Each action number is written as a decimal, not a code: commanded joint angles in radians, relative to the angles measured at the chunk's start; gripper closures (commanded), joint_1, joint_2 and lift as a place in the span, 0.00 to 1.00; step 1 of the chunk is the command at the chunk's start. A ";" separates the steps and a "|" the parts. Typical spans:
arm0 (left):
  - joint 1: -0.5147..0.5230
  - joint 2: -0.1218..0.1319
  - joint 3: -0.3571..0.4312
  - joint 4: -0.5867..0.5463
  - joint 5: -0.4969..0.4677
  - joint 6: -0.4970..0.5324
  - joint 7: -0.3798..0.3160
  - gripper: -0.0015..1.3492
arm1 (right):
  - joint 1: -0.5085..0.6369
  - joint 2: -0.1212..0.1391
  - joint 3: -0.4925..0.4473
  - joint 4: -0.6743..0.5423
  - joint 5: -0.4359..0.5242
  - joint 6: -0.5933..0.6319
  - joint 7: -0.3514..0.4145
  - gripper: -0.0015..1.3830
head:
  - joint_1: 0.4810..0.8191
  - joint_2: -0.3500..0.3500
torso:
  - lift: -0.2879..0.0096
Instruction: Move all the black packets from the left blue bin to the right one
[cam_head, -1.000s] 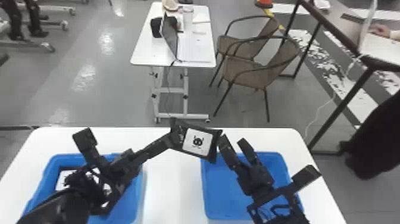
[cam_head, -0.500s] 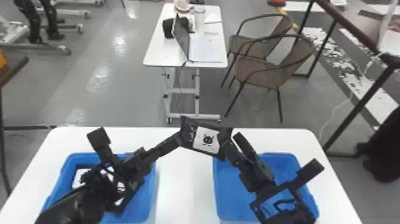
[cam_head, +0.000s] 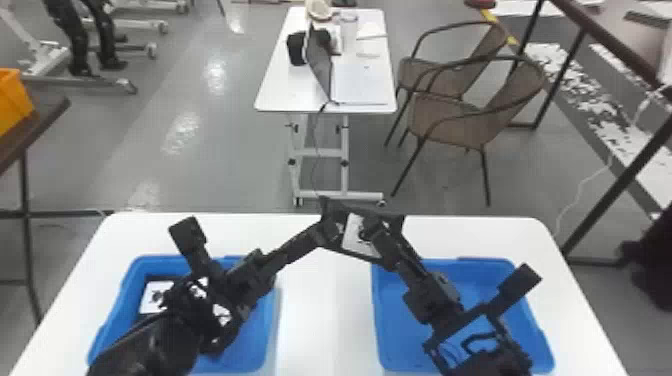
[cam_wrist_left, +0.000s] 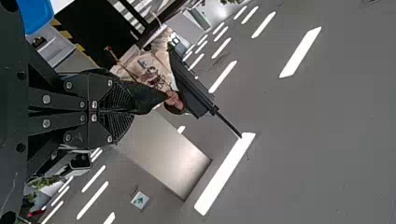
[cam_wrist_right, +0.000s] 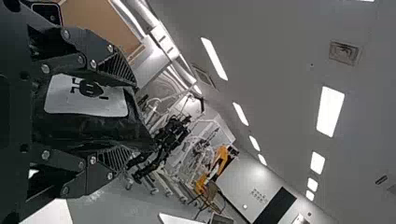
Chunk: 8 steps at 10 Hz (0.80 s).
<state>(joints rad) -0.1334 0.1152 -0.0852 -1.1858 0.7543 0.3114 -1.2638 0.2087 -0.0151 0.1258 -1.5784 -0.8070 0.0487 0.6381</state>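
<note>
Packet (cam_head: 351, 241) is up over the white table (cam_head: 320, 310), between the two blue bins. The left gripper (cam_head: 322, 234) pinches one end of it. The right gripper (cam_head: 384, 235) has its fingers spread, one on either side of the packet. Another packet (cam_head: 151, 298) lies in the left bin (cam_head: 262, 325), under the left arm; the right arm is over the right bin (cam_head: 400, 325).
</note>
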 joint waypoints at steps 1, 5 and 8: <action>0.000 0.001 0.009 0.000 -0.001 0.002 0.003 0.86 | 0.005 0.006 0.000 0.011 -0.014 -0.036 0.002 0.74 | 0.63 0.48 | 0.97; 0.032 0.001 0.042 0.002 0.008 0.012 0.106 0.52 | 0.015 0.016 0.000 0.051 -0.080 -0.118 0.002 0.76 | 0.63 0.47 | 0.97; 0.090 0.023 0.073 -0.009 -0.013 0.000 0.147 0.12 | -0.014 0.016 -0.097 0.198 -0.011 -0.121 -0.021 0.76 | 0.63 0.48 | 0.97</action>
<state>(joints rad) -0.0580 0.1317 -0.0141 -1.1889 0.7307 0.3193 -1.1177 0.2003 0.0001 0.0596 -1.4159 -0.8458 -0.0720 0.6163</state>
